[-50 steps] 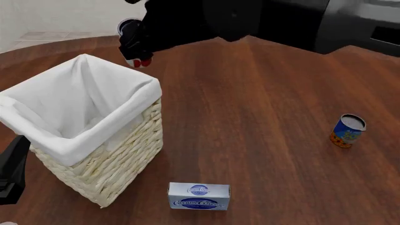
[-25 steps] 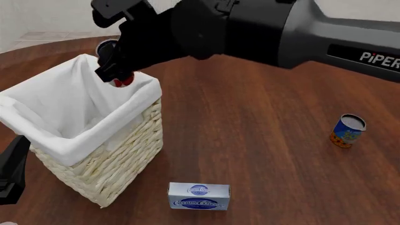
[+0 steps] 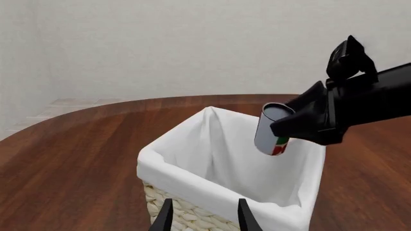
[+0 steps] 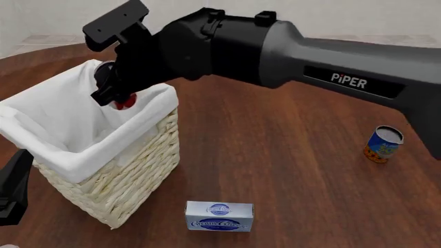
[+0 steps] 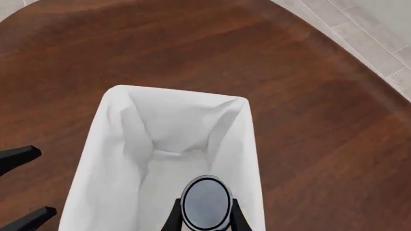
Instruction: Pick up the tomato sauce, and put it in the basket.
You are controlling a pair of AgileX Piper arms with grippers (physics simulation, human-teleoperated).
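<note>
The tomato sauce [image 3: 273, 131], a can with a red, white and green label and a silver top [image 5: 205, 202], hangs tilted over the basket's opening. My right gripper [image 4: 113, 89] is shut on it; only its red bottom edge [image 4: 125, 105] shows below the gripper in the front view. The basket [image 4: 131, 181] is tall cream wicker with a white liner [image 3: 192, 175], standing at the left; its rim also shows in the right wrist view [image 5: 247, 144]. My left gripper [image 3: 204, 219] is open and empty, low beside the basket's near left side [image 4: 10, 194].
A blue and orange-yellow can [image 4: 381, 144] stands on the table at the right. A blue and white box [image 4: 219, 216] lies in front of the basket. The right arm [image 4: 310, 57] spans the table from the right to above the basket.
My right gripper has carried the can leftward and nearer, from behind the basket's far corner to over its opening. The left gripper has not moved.
</note>
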